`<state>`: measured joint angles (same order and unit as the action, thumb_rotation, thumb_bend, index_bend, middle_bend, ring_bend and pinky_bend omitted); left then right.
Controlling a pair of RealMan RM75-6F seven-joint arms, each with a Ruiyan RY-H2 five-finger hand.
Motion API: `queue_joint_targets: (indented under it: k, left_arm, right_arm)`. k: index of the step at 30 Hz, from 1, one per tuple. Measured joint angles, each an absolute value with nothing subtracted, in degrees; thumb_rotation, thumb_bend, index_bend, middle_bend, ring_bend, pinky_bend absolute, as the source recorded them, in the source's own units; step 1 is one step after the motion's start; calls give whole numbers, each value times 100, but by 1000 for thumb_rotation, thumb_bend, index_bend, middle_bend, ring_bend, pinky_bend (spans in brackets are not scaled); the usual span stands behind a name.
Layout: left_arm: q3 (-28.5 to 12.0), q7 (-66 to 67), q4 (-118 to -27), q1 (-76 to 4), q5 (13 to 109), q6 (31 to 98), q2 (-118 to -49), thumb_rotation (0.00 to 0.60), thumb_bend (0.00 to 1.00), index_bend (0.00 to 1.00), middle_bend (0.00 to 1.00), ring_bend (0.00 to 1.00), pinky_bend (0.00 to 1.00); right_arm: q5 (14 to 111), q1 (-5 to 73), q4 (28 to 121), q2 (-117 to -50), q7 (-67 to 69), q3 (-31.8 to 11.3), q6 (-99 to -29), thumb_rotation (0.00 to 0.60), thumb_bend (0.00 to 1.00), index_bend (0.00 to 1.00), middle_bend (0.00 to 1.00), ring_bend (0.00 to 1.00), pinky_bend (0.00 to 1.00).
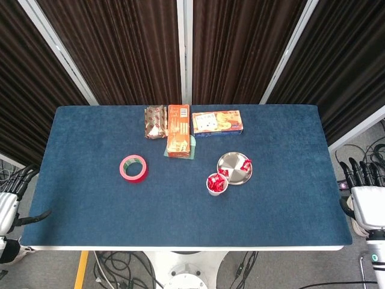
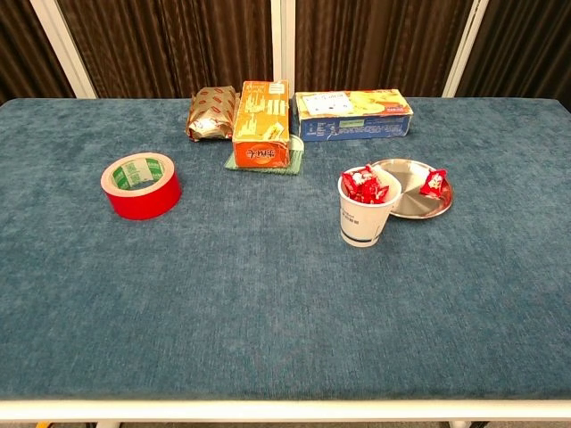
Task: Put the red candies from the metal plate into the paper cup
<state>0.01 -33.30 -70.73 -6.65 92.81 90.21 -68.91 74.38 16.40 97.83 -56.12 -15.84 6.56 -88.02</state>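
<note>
At the lower corners of the head view, both hands hung off the table, each holding nothing: the left hand [image 1: 8,206] at the lower left edge of the frame with its dark fingers [image 1: 24,178] spread apart, the right hand [image 1: 366,201] at the lower right with fingers fanned upward. Neither showed in the chest view. On the blue table [image 2: 268,312], nearest the front and right of centre, stood the paper cup [image 2: 367,211], upright, with red candies [image 2: 364,185] heaped to its rim. Just behind it and to the right, touching or nearly so, lay the metal plate [image 2: 406,203], and on the plate's right rim sat one red candy [image 2: 434,182], still outside the cup. Over at the left of the frame, well apart from these, lay a red roll of tape [image 2: 140,185], flat on its side. Farther back, along the upper middle, an orange box [image 2: 261,123] rested on a green cloth [image 2: 294,153], with a brown snack packet [image 2: 211,113] just to its left and a long blue-and-yellow biscuit box [image 2: 353,114] to its right.
</note>
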Motion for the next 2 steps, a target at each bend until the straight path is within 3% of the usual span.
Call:
queue_joint_targets:
  k: [2]
  left_arm:
    - [6,-3307,-7106,-667,9279,9006,-6875,600,117,127,100,34,98]
  right_arm:
    - [7493,1595,9730,-5635,-1538,590,-8740,600,204,0,0,0,0]
